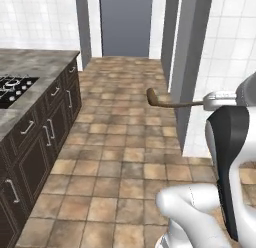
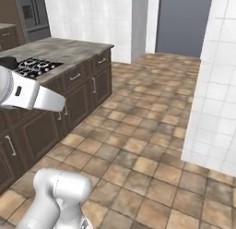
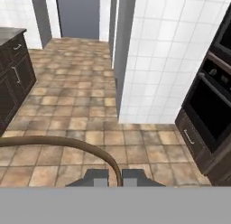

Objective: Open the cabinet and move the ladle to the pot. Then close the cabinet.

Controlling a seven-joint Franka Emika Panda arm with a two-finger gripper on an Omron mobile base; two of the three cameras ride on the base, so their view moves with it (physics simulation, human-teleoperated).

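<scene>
Hand view showed the slim brown ladle [image 3: 67, 142] with its long thin handle pinched between the two dark fingertips of the gripper [image 3: 116, 174], jaws shut on it. From the gripper the handle curved up and away to the left, out of that picture. In the left base view the ladle [image 1: 170, 102] lay roughly level, its small oval scoop leading, pointing away from the hand over the brown tiled floor [image 1: 120, 157] toward the grey stone counter [image 1: 35, 62] with the black gas hob [image 1: 12, 89] (no pot could be made out). The carry to the pot was probably under way, scoop end nearest the counter.
</scene>
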